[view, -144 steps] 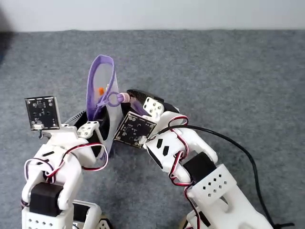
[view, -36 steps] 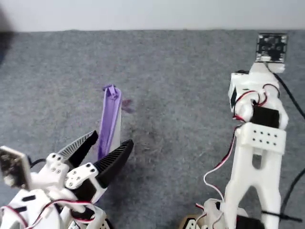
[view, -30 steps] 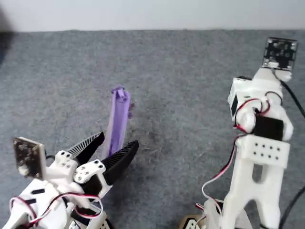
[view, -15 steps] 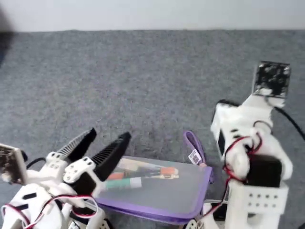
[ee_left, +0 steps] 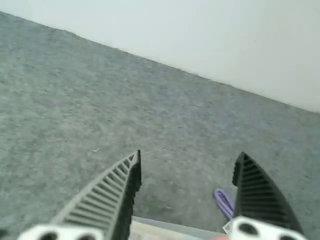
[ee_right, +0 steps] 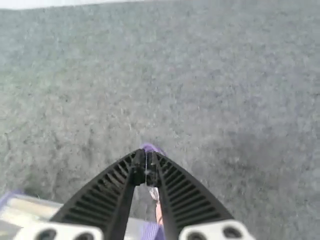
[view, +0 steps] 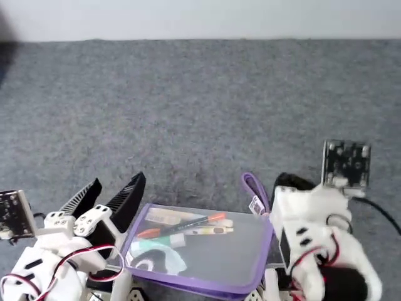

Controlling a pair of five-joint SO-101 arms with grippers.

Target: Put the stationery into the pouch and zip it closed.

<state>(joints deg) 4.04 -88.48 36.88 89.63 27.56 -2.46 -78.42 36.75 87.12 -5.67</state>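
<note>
The pouch (view: 207, 251) lies flat near the table's front edge, clear with purple trim, and pens and other stationery (view: 182, 226) show through it. Its purple loop (view: 252, 186) sticks out at the far right corner. My left gripper (view: 119, 182) stands open just left of the pouch, holding nothing. In the left wrist view the left gripper (ee_left: 190, 157) frames bare carpet, with the loop (ee_left: 223, 200) beside one finger. My right gripper (ee_right: 145, 167) is shut, its tips just short of the loop (ee_right: 150, 148). The right arm (view: 313, 232) sits at the pouch's right end.
Grey carpet (view: 207, 106) covers the table up to a pale wall (view: 200, 19) at the back. A black cable (view: 382, 213) runs off to the right of the right arm.
The pouch, earlier standing on edge between the left fingers, now lies flat. Both arms have drawn back toward the front edge, and the left gripper has slid left off the pouch.
</note>
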